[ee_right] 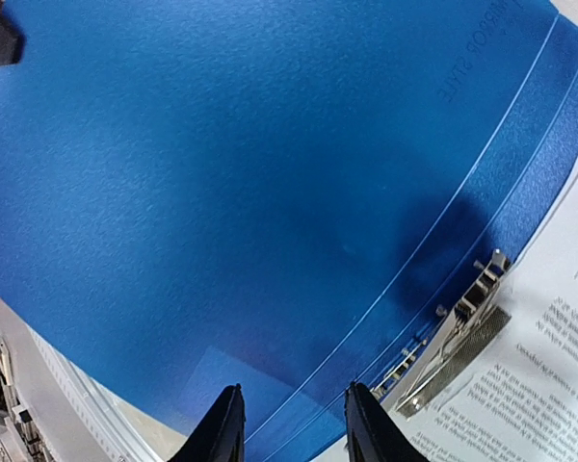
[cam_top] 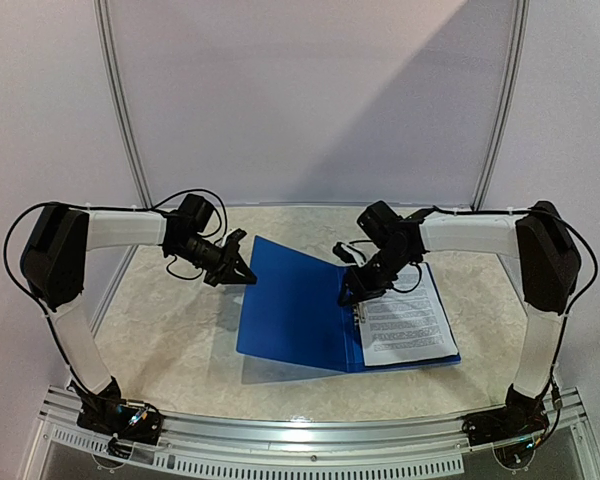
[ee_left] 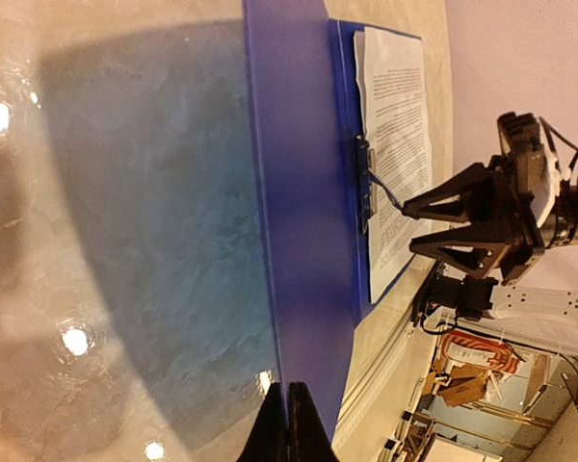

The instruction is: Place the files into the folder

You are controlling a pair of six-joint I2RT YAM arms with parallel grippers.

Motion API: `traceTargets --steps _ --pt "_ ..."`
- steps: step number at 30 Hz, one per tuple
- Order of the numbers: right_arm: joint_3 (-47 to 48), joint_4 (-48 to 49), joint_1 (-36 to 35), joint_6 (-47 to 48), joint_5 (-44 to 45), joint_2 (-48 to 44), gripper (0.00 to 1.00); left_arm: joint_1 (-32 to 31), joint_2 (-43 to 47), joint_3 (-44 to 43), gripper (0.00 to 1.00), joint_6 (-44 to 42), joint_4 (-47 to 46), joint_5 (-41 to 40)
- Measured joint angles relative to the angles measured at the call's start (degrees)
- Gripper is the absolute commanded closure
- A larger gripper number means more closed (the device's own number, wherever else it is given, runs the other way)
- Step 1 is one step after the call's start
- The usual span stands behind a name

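Beige marbled bench (cam_top: 170, 330), open glossy dark-blue plastic folder (cam_top: 290, 310), your left gripper (ee_left: 289, 423) pinching its cover at ten o'clock, your right gripper (ee_right: 294, 423) spread, white printed paper files (cam_top: 410, 320) at three o'clock

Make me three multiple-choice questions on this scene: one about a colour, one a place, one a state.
1. The glossy plastic folder is: A red; B blue; C green.
2. The white printed paper sheets lie: A on the folder's right half; B beneath the folder; C beside it.
3. The right gripper is: A open; B shut on paper; C out of view.
Answers: 1B, its cover shows blue; 2A, they sit right of the metal spine clip; 3A, its fingers stand apart.
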State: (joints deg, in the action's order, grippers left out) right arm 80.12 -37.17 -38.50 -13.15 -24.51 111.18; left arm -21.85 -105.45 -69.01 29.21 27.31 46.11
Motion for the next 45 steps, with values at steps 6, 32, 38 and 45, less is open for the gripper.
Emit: traceTargets --steps 6,32,38,45 --pt "-1.9 -0.1 -0.5 -1.4 1.5 -3.9 0.61 0.0 0.0 -0.1 1.0 0.0 0.0 0.0" --pt "-0.5 1.1 -0.6 3.0 32.4 -20.8 0.01 0.0 0.0 -0.4 1.0 -0.8 0.5 -0.5" --pt "-10.9 10.6 -0.6 1.3 34.7 -27.9 0.01 0.0 0.0 -0.4 1.0 -0.9 0.5 -0.5" --pt "-19.8 20.7 -0.6 -2.6 32.7 -40.4 0.23 0.0 0.0 -0.4 1.0 -0.9 0.5 -0.4"
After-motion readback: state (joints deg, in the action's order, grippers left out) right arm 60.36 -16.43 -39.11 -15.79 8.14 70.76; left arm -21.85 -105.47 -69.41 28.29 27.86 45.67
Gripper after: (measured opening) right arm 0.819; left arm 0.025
